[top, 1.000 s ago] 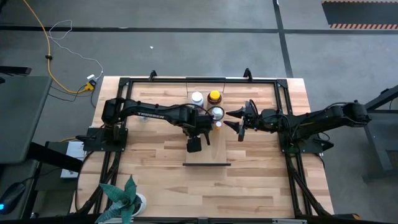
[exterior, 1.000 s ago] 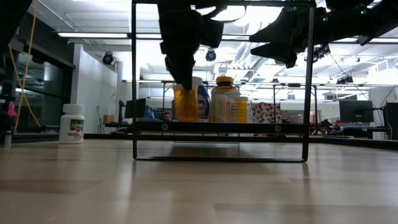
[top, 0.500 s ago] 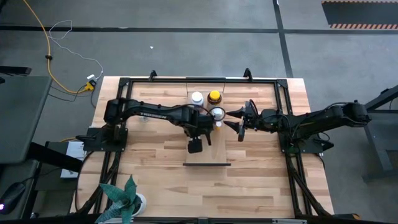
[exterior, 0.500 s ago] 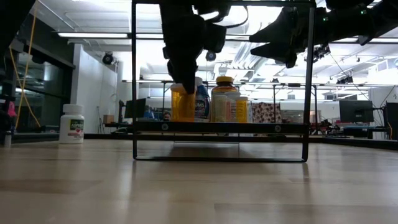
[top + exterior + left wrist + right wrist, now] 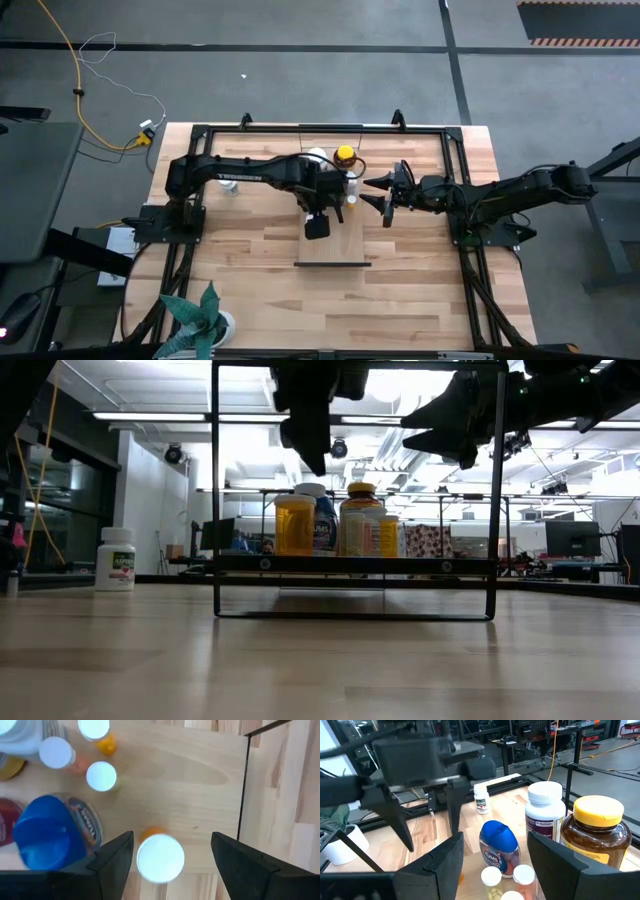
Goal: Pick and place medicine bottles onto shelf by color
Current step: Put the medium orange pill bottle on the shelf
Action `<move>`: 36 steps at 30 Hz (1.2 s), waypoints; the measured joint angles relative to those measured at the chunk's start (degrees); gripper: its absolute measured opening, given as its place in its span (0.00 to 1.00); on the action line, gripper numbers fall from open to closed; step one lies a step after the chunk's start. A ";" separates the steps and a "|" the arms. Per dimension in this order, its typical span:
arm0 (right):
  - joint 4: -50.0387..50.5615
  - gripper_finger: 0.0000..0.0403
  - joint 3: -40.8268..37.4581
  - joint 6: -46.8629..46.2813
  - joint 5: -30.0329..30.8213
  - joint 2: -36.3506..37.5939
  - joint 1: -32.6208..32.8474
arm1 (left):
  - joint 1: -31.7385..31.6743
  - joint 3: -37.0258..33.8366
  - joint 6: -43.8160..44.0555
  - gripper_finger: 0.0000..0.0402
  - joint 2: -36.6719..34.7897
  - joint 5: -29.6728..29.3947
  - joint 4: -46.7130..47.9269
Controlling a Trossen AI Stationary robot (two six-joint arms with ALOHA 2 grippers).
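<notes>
Release confirmed: left gripper (image 5: 310,455) lifted open and empty off orange bottle (image 5: 294,526), now placed mid-shelf (image 5: 350,564).

Two matte black jointed arms, white lettering on the left arm (image 5: 240,180)

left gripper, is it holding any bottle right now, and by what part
Nothing is held. The left gripper hangs open above the white-capped orange bottle, which stands free on the shelf.
</notes>
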State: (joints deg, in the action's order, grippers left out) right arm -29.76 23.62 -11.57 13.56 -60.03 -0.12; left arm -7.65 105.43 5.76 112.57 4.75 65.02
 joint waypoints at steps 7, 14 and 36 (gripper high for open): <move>0.17 0.52 0.00 0.02 0.00 0.00 0.02 | 2.83 -0.51 -2.25 0.35 -0.04 -3.17 4.22; -0.02 0.52 0.00 -0.04 0.00 0.00 0.01 | 2.88 -0.62 -1.43 0.03 -1.18 -7.13 4.12; -0.15 0.52 0.00 -0.11 -0.01 0.00 0.02 | -0.25 -6.36 0.67 0.00 -0.20 -0.66 1.18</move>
State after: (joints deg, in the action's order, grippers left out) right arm -29.90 23.62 -11.68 13.55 -60.03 -0.10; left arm -7.90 99.08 6.44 112.38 4.09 66.19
